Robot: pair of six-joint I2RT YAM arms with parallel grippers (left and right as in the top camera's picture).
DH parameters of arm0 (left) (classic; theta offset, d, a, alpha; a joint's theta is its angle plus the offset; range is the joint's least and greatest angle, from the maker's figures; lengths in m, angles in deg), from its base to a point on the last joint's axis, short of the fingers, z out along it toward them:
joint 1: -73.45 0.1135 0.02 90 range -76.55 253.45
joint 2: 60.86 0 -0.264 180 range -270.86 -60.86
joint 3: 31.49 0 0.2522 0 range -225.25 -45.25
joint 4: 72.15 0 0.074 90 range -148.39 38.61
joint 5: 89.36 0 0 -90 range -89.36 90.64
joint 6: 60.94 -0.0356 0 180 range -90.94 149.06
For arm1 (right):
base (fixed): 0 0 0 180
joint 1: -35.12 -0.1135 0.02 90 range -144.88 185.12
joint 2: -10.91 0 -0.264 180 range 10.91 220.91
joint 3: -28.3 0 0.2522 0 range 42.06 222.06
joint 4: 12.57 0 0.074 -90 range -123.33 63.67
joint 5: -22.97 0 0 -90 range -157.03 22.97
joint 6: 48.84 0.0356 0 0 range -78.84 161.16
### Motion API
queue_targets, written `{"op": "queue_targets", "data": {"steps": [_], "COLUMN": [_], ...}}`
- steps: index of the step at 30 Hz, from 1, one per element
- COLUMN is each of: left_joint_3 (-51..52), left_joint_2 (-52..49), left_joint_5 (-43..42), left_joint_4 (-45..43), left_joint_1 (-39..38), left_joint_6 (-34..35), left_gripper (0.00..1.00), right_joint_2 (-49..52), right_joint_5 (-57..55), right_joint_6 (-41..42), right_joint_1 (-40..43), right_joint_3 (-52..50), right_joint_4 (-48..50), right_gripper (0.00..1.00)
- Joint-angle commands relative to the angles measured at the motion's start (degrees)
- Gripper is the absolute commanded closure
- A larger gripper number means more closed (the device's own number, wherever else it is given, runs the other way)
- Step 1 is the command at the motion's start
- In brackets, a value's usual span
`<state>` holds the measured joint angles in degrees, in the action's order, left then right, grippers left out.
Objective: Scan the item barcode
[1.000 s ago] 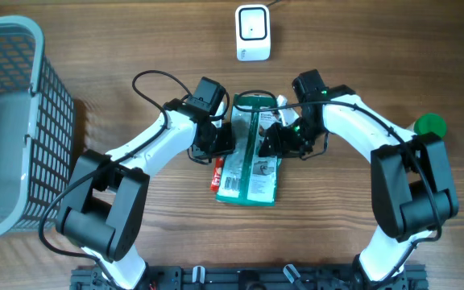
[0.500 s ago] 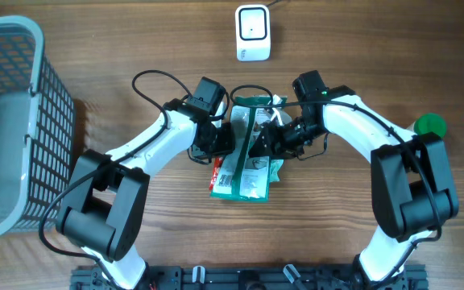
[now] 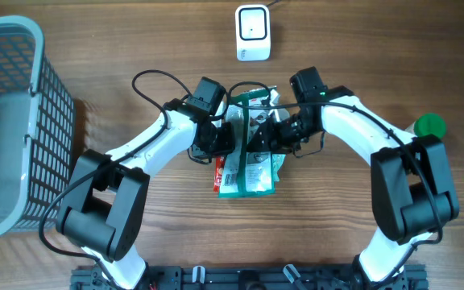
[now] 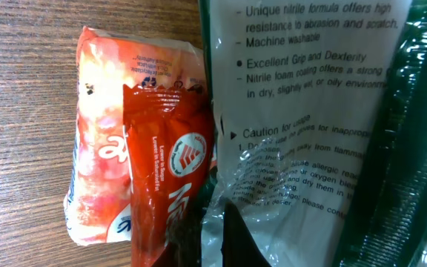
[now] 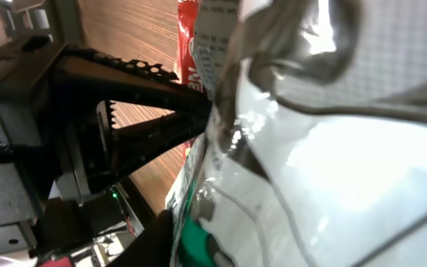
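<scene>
Overhead: green-and-white plastic glove package [image 3: 252, 161] dead centre, crumpled, below white box-shaped scanner [image 3: 253, 32] at top centre. Left gripper [image 3: 222, 138] pressed against its left edge, jaws closed tight, held thing impossible to tell. Right gripper [image 3: 271, 137] on its upper right, pinching the film. Red foil snack packet [image 3: 219, 171] tucked at the package's lower left.

Left wrist: package [image 4: 302, 133] filling the right half, printed text showing; red packet [image 4: 161, 170] just left of it on brown wooden table [image 4: 21, 111].

Right wrist: black toothed finger [image 5: 147, 111] at left, biting into crinkled package [image 5: 332, 185] film; second finger hidden.
</scene>
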<state>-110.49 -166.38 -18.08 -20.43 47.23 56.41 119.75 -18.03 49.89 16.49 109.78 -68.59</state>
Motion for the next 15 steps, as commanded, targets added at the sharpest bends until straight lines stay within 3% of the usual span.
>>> {"op": "queue_targets", "data": {"steps": [1,3,7,15], "left_joint_3": [-0.3,-0.3,-0.3,-0.7], "left_joint_2": [-1.3,-1.3,-1.3,2.0], "left_joint_5": [0.3,0.3,0.3,2.6], "left_joint_4": [-0.1,-0.1,-0.2,-0.4], "left_joint_1": [-0.3,-0.3,-0.3,0.4], "left_joint_6": [0.5,0.6,0.6,-1.8], "left_gripper": [0.96,0.96,0.96,0.96], "right_joint_2": [-1.7,-1.7,-1.7,-1.7], "right_joint_5": [-0.5,-0.5,-0.5,-0.5], "right_joint_6": [0.7,0.6,0.4,5.3], "right_joint_1": [-0.5,-0.3,-0.3,-0.3], "right_joint_3": [-0.3,-0.3,-0.3,-0.3], "right_joint_4": [0.3,0.2,0.3,0.7], "right_gripper": [0.7,0.74,0.96,0.96]}}
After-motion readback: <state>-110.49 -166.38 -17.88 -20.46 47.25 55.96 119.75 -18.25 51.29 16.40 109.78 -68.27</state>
